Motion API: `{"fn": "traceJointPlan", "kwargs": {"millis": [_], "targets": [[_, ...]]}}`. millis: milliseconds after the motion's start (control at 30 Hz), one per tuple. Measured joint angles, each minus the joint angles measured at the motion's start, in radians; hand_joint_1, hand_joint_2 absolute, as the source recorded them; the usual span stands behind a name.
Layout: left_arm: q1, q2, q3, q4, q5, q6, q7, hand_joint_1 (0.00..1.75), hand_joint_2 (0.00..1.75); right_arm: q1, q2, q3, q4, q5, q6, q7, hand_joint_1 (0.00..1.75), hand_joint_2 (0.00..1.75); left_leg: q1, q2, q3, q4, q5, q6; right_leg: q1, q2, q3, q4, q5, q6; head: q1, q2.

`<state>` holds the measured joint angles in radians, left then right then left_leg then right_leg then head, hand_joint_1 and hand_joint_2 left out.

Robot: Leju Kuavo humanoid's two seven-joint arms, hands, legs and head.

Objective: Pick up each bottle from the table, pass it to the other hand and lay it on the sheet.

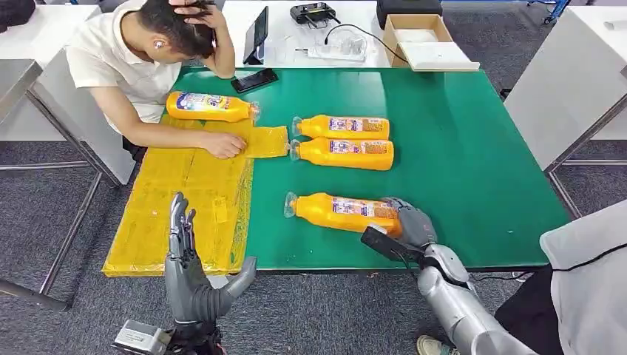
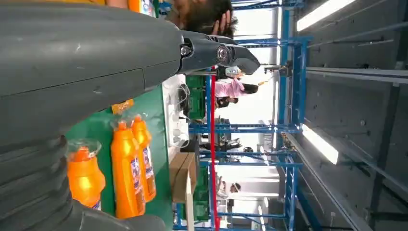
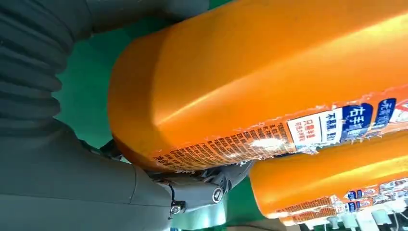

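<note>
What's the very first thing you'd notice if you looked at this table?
Bright orange bottles lying on a green table: two side by side in the middle, and a nearer bottle with the right robot hand wrapped round its base. Another bottle lies on the yellow sheet at the table's left, where a seated person presses the sheet flat.

Between my left hand point(image 1: 194, 277) and my right hand point(image 1: 409, 222) the bottle in my right hand lies across the front of the green desk point(image 1: 458, 155), so I couldn't cross freely there. On the yellow sheet point(image 1: 185, 207) a person's forearm point(image 1: 174, 137) and one bottle point(image 1: 209, 106) block the far end; its near half is free. Two bottles point(image 1: 341, 140) lie mid-desk, beyond my right hand
</note>
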<state>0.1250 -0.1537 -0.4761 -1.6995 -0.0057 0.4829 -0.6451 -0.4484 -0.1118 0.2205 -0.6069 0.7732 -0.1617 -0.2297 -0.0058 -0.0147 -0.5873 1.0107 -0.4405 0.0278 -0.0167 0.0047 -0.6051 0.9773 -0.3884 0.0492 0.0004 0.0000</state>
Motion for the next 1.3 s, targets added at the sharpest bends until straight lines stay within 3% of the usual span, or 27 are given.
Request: {"fn": "traceJointPlan", "kwargs": {"millis": [367, 533, 633, 800, 1300], "targets": [[0.001, 0.000, 0.002, 0.000, 0.046, 0.013, -0.009, 0.00, 1.75, 0.038, 0.003, -0.010, -0.017, -0.155, 0.020, -0.148, 1.75, 1.75, 0.000, 0.000, 0.000, 0.000, 0.000, 0.000, 0.000, 0.000, 0.000, 0.000, 0.000, 0.000, 0.000, 0.000], [0.014, 0.000, 0.022, 0.001, 0.233, -0.006, 0.087, 0.00, 1.75, 0.171, 0.036, -0.043, -0.184, -0.354, 0.032, -0.263, 1.75, 1.75, 0.000, -0.002, -0.006, 0.000, 0.000, 0.000, 0.000, 0.000, -0.003, 0.001, 0.000, 0.000, 0.000, 0.000], [0.028, 0.001, 0.035, 0.015, 0.375, -0.078, 0.158, 0.00, 1.75, 0.259, 0.068, -0.062, -0.339, -0.477, 0.037, -0.267, 1.75, 1.75, 0.001, -0.003, -0.010, 0.000, 0.000, 0.000, 0.000, -0.001, -0.008, 0.001, 0.000, 0.000, 0.000, 0.000], [0.028, 0.027, 0.023, 0.064, 0.447, -0.245, 0.214, 0.00, 1.75, 0.320, 0.093, -0.063, -0.501, -0.576, 0.098, -0.269, 1.75, 1.75, 0.000, -0.003, -0.011, 0.000, 0.000, 0.000, 0.000, 0.000, -0.009, 0.001, -0.001, 0.000, 0.000, 0.000], [0.021, 0.053, 0.006, 0.118, 0.429, -0.268, 0.214, 0.00, 1.75, 0.355, 0.114, -0.061, -0.606, -0.598, 0.129, -0.282, 1.75, 1.75, 0.000, -0.003, -0.011, 0.000, 0.000, 0.001, 0.000, 0.000, -0.009, 0.001, -0.001, 0.000, 0.000, 0.000]]}}
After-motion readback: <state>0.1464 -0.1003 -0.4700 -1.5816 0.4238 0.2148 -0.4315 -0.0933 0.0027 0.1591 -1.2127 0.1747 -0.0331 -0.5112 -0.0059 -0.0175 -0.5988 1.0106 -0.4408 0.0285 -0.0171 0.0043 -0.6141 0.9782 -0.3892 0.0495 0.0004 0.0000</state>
